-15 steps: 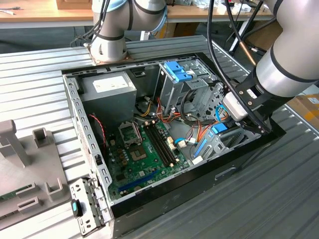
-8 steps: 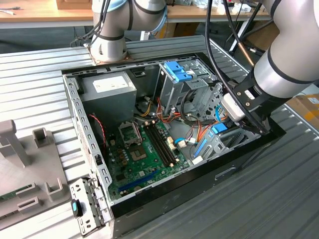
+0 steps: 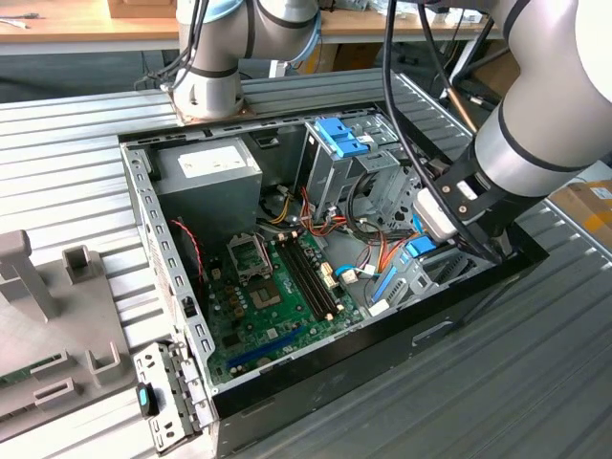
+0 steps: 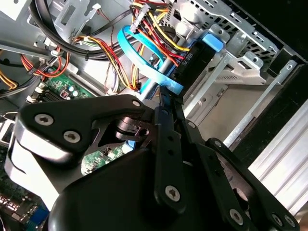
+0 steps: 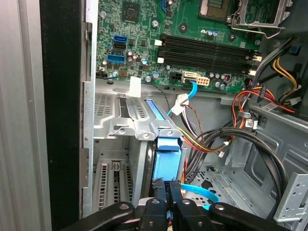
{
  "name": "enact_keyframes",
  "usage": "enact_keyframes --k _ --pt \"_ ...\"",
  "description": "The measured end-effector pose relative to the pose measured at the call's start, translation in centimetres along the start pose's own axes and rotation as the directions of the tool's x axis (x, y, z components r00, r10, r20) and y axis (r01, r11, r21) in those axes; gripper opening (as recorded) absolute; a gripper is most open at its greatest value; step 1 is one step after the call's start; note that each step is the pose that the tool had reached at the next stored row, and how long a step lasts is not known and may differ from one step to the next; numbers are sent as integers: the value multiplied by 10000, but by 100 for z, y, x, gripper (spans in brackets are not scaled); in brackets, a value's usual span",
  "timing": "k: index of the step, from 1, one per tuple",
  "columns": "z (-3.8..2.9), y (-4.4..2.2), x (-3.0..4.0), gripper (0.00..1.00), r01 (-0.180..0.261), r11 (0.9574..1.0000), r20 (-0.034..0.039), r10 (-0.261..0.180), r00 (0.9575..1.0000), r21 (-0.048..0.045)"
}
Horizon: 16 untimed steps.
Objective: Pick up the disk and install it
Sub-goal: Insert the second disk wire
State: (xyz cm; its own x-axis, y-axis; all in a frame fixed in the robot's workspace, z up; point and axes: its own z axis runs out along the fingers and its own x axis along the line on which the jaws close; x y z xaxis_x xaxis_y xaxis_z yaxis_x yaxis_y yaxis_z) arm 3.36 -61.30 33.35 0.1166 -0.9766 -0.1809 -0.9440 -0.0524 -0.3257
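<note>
Jaws together, tips pressed side by side right at the disk, whose blue carrier sits in the metal drive bay inside the open computer case, beside the green motherboard. Arm reaches in from the exterior view's right.

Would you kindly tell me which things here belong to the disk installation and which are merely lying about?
Belonging: disk, gripper, metal drive bay.
Lying about: motherboard, power supply, blue-clipped cage, grey fixture.
</note>
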Motion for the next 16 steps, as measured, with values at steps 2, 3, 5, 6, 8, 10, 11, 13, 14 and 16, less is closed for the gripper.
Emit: enact_keyframes --k 2,3,5,6,8,10,11,13,14,16 --pt "4 0 -10 15 -2 10000 6 2 10000 1" --pt "3 -1 -10 15 -1 10000 5 1 10000 1" --pt "9 -16 -13 15 -1 10000 5 1 10000 1" --pt "11 -22 -14 15 -2 10000 3 2 10000 1" --pt "13 -26 -14 15 -1 10000 4 1 10000 0" --pt "17 -37 -14 15 -1 10000 5 1 10000 1" --pt "18 -40 -14 15 -2 10000 4 2 10000 1" --pt "29 -37 -12 15 -1 10000 2 1 10000 0" --pt "44 -32 -9 15 -1 10000 2 1 10000 0" --pt "47 -31 -8 15 -1 10000 2 1 10000 0"
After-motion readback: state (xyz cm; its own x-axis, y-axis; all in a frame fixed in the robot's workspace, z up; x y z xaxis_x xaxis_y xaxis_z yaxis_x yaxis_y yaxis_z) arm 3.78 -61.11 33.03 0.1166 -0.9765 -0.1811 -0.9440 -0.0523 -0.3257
